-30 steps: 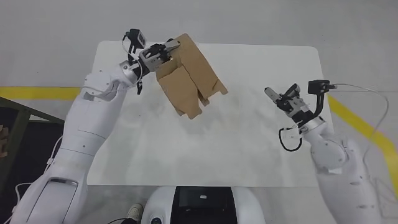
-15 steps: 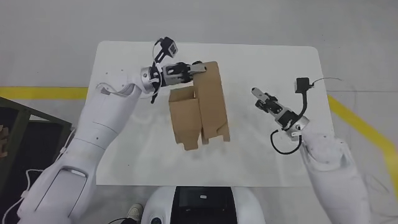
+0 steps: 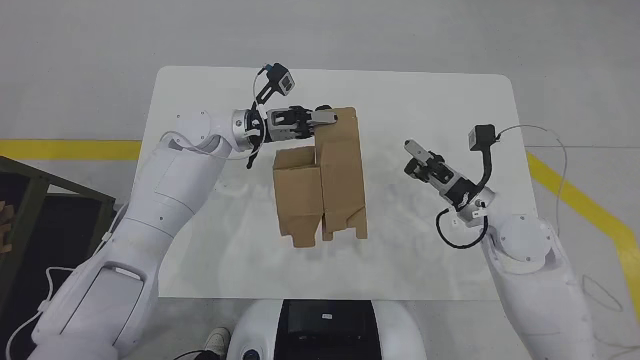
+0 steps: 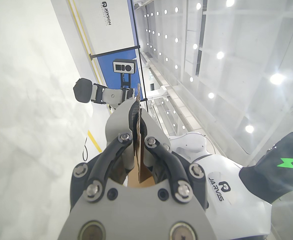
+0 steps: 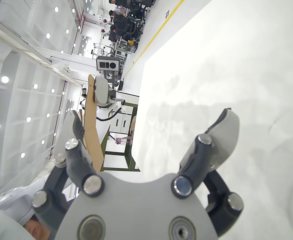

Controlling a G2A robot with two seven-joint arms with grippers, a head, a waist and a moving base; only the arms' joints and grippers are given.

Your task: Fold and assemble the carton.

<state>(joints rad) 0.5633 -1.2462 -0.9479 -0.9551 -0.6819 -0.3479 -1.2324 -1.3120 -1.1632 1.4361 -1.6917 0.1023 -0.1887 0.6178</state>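
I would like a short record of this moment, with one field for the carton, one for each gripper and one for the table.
carton: brown cardboard, partly opened out, not yet assembled; flaps at the end nearest the robot
left gripper: shut on the carton's far edge; the cardboard sits between its fingers in the left wrist view
right gripper: open, holds nothing, beside the carton and apart from it
table: white, under the carton and both grippers

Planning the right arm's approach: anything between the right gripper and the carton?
Nothing visible. In the top view, bare table lies between the open right gripper and the carton. The left gripper is shut on the carton's far edge, away from that path.
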